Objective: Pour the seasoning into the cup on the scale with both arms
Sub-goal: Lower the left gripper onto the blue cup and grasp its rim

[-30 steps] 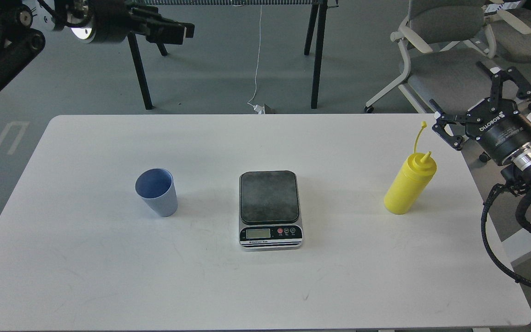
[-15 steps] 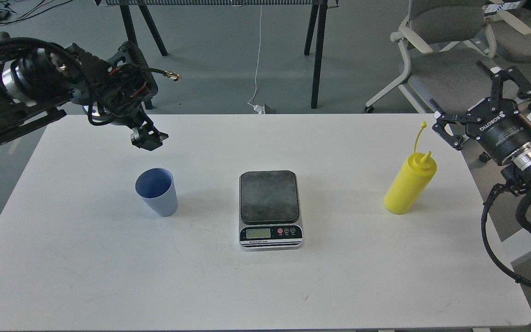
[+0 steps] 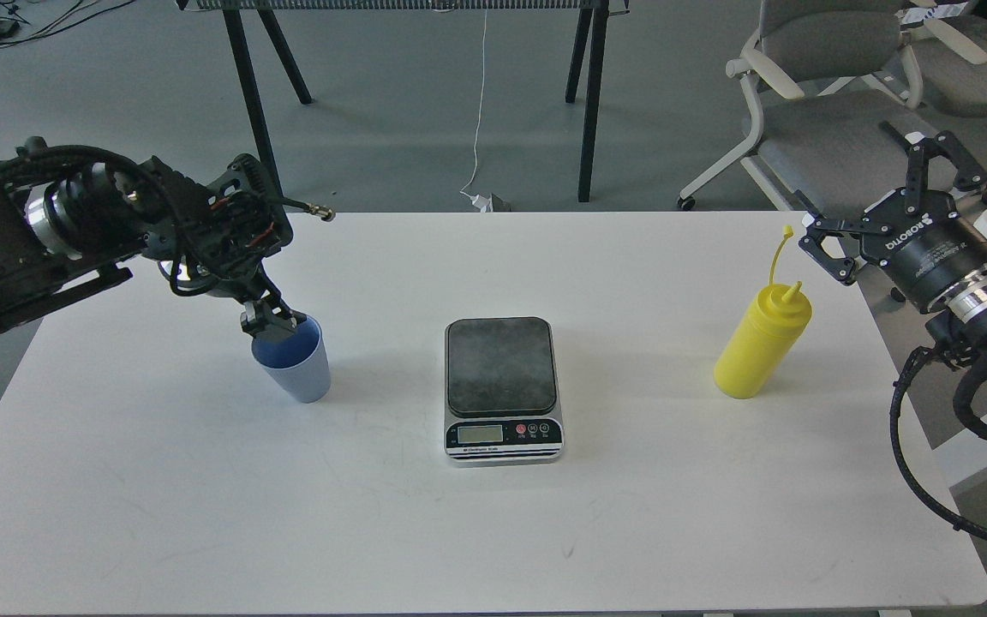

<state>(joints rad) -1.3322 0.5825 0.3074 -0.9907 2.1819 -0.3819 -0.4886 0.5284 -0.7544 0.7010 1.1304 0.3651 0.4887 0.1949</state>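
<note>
The pale blue-grey cup (image 3: pixel 295 370) stands upright on the white table (image 3: pixel 493 531), left of the scale. My left gripper (image 3: pixel 272 324) points down at the cup's back-left rim, with its fingertips at or just inside the rim; its fingers are too dark to tell apart. The silver scale (image 3: pixel 502 390) with a dark, bare platform lies at the table's middle. The yellow seasoning bottle (image 3: pixel 759 347) stands upright at the right, its tethered cap sticking up. My right gripper (image 3: pixel 852 176) is open and empty, above and to the right of the bottle, apart from it.
Grey office chairs (image 3: pixel 828 128) stand behind the table's right end. Black table legs (image 3: pixel 589 103) and a white cable (image 3: pixel 479 111) are on the floor behind. The right arm's black cable (image 3: pixel 913 463) hangs past the table's right edge.
My left arm swung down from high at the back left to the cup's rim. My right gripper shifted slightly. Cup, scale and bottle have not moved.
</note>
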